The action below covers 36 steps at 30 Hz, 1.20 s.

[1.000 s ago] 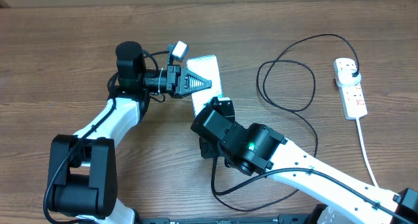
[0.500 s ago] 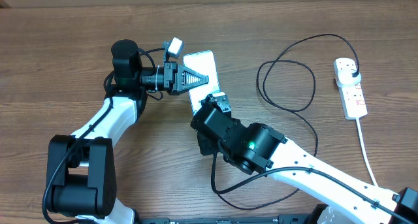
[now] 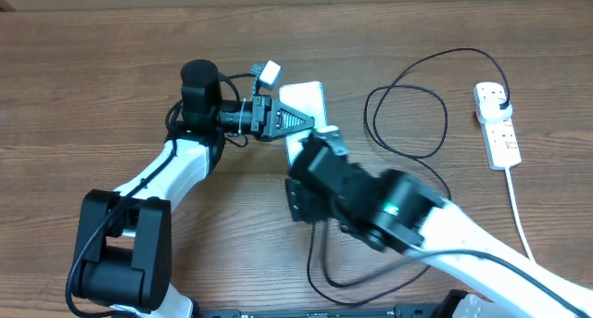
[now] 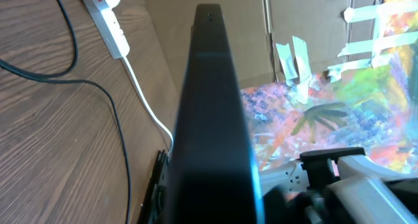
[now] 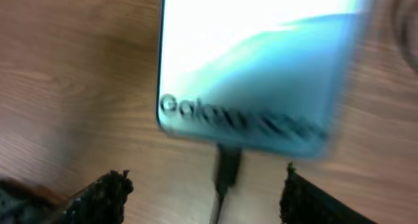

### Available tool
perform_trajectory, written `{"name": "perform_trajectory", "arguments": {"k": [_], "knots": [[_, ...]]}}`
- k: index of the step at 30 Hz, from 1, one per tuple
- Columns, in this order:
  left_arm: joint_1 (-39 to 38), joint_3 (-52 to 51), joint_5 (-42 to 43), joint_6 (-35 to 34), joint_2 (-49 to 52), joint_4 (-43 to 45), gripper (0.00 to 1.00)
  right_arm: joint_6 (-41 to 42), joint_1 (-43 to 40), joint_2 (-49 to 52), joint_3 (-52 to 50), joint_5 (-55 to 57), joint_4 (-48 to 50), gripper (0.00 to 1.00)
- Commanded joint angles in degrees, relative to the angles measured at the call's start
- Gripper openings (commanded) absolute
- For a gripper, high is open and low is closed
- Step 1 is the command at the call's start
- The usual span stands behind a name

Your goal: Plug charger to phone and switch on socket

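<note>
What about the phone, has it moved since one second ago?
Yes. The phone has shifted a little to the right, toward the socket, which stayed in place.

overhead: evenly lit, but the right arm [image 3: 389, 211] is smeared with motion blur
right wrist: phone [image 5: 255, 61] screen glares white, everything's blurry
left wrist: phone edge dark, soft

Count: 1 phone [image 3: 312, 98], 1 charger cable [image 3: 447, 119] (black, looped), 1 socket strip [image 3: 498, 128] nr right edge w/ 1 thick white cord [image 3: 519, 207]. 2 robot arms: left arm [image 3: 176, 165], right arm [image 3: 398, 211].
</note>
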Motion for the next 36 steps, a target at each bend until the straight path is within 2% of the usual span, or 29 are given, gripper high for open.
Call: {"name": "perform_trajectory", "arguments": {"k": [1, 3, 5, 7, 9, 12, 16, 19, 21, 24, 29, 34, 36], "knots": [[-3.4, -0.2, -7.3, -2.2, -0.1, 2.3, 0.04, 0.4, -0.3, -7.4, 4.3, 1.9, -6.2, 1.0], [-6.0, 0.2, -12.0, -3.1, -0.1, 3.7, 0.04, 0.5, -0.3, -11.6, 4.6, 2.2, -10.0, 1.0], [-8.7, 1.6, -15.8, -2.4, -0.1, 3.5, 0.04, 4.0, -0.3, -16.5, 4.6, 5.4, -14.7, 1.0], [-10.3, 3.6, -18.4, 0.5, -0.1, 1.3, 0.04, 8.7, -0.3, -21.0, 4.6, 9.2, -19.4, 1.0], [-10.7, 6.6, -20.7, 5.7, -0.1, -5.5, 0.04, 14.0, -0.3, -25.1, 4.6, 12.0, -23.2, 1.0], [-10.1, 12.4, -28.2, 20.1, -0.1, -26.6, 0.04, 19.8, -0.3, -31.6, 4.3, 13.2, -25.5, 1.0], [-8.4, 18.3, -45.7, 37.9, -0.1, -56.1, 0.04, 19.8, -0.3, -36.3, 4.1, 13.2, -24.2, 1.0], [-6.9, 19.0, -50.7, 47.3, -0.1, -68.1, 0.04, 19.8, -0.3, -36.9, 4.1, 13.3, -22.8, 1.0], [-5.6, 18.9, -51.5, 51.2, 0.1, -73.8, 0.04, 19.8, -0.3, -36.8, 3.3, 13.6, -21.4, 1.0], [-4.1, 18.9, -51.2, 54.3, 1.0, -76.9, 0.04, 19.8, -0.3, -36.7, 1.5, 14.2, -19.0, 1.0], [-3.4, 18.9, -49.0, 55.7, 5.4, -73.7, 0.04, 19.8, -0.3, -36.7, -1.3, 14.0, -17.0, 1.0], [-3.5, 18.9, -30.3, 56.5, 13.2, -64.7, 0.04, 19.8, -0.3, -36.7, -2.0, 13.8, -17.0, 1.0], [-3.5, 18.9, -27.0, 56.4, 16.0, -62.1, 0.04, 19.8, -0.3, -36.7, -2.0, 13.8, -17.1, 1.0]]}}
